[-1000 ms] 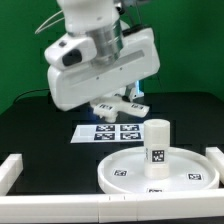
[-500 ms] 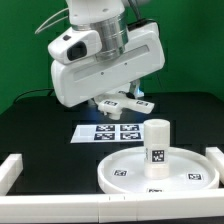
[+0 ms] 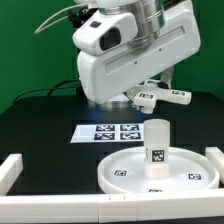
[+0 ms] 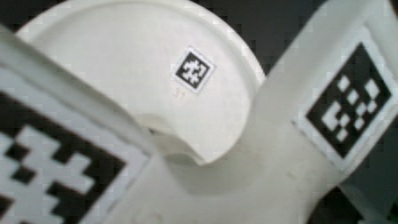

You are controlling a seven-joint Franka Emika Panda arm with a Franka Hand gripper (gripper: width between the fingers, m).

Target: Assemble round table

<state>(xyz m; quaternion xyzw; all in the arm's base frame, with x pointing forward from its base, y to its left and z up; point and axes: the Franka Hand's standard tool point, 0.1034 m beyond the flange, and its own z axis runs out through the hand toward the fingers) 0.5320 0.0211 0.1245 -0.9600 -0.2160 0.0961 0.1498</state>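
**Cross-shaped foot piece, in carry: the step in hand appears to be fitting foot to leg.**
You have the end effector closed on the cross-shaped foot piece, held aloft over the counter, beyond the marker board. The round disc lies by the counter's front edge, toward the exterior view's right corner, with the leg upright about mid-disc. Next move, as judged: bring the foot piece over the leg's top, level and centre it, then lower gently. An off-centre descent could tip the leg.
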